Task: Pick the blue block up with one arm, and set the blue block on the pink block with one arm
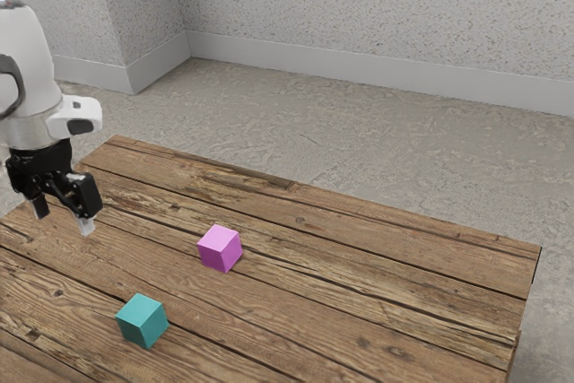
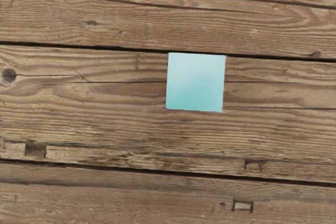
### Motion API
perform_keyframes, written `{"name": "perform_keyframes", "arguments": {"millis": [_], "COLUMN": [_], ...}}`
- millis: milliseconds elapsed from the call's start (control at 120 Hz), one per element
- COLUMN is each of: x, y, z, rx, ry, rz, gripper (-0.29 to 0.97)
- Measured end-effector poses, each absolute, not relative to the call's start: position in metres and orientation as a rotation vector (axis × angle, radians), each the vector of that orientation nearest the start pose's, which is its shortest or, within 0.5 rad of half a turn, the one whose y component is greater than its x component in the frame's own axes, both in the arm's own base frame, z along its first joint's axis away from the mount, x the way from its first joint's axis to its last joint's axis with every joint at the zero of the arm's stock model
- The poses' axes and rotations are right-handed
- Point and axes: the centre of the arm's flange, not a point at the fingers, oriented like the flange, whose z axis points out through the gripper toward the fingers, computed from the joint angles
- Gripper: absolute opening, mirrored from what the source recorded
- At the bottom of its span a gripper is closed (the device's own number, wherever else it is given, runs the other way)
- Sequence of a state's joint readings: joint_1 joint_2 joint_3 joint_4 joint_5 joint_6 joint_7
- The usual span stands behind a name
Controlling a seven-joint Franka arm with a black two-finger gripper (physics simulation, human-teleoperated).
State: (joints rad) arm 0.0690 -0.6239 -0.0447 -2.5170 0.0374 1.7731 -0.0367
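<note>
Room: grey speckled walls with a pale skirting board stood behind, above a mottled grey floor.
Table (image 1: 359,257): weathered brown planks with dark seams and knots ran lengthwise; both blocks rested on them.
Arm: the white arm (image 1: 31,87) came in at the exterior view's left edge and hung over that end of the table.
Gripper (image 1: 64,221): its black fingers pointed downward and stood spread apart with nothing between them. It hovered above the wood, touching neither block.
Blue block (image 1: 142,320): a teal-blue cube sat on the table near the front edge, lower in the exterior view than the gripper and toward that view's right of it, untouched.
Pink block (image 1: 220,248): it sat farther back and toward the exterior view's right of the blue block, turned at a slight angle, with bare wood between the two.
Wrist view: the blue block (image 2: 196,82) showed its top face as a pale turquoise square on the table (image 2: 79,129), with one edge lying along a dark seam between planks.
</note>
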Motion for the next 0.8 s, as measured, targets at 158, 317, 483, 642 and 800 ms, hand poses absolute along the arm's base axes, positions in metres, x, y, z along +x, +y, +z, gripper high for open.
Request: {"name": "perform_keyframes", "arguments": {"millis": [158, 317, 483, 642, 800], "x": [0.376, 0.407, 0.421, 0.412, 0.382], "y": [0.005, -0.001, -0.002, -0.001, 0.003], "z": [0.410, 0.384, 0.372, 0.359, 0.331], "rx": [-3.076, -3.129, -3.158, -3.169, -3.211], "ry": [-0.130, -0.089, -0.035, 0.022, -0.008], "rz": [0.173, -0.010, -0.146, -0.173, -0.136], "gripper": [0.68, 0.68, 0.68, 0.68, 0.68]}}
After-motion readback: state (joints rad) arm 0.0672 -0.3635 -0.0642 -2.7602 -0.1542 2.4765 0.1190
